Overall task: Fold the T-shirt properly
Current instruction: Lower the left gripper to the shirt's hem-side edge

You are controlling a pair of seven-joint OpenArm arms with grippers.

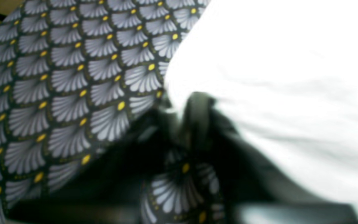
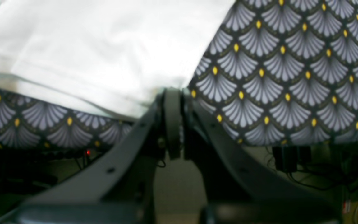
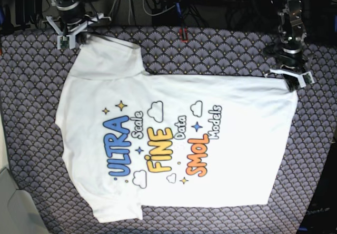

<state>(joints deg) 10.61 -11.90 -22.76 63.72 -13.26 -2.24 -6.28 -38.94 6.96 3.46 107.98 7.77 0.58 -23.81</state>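
Note:
The white T-shirt [image 3: 174, 155] lies spread flat, print side up, with its collar side toward the left of the base view and its hem toward the right. My right gripper [image 3: 84, 35] is at the far left sleeve; in the right wrist view its jaws [image 2: 172, 93] are closed at the edge of the white cloth [image 2: 104, 46]. My left gripper [image 3: 291, 84] is at the far right hem corner; in the left wrist view it [image 1: 194, 109] is blurred and closed on the edge of the cloth [image 1: 275, 62].
The table is covered by a dark cloth with a grey fan pattern and yellow dots [image 3: 31, 97]. Cables and a power strip [image 3: 158, 2] run behind the table's back edge. A pale grey object [image 3: 10, 207] stands at the front left corner.

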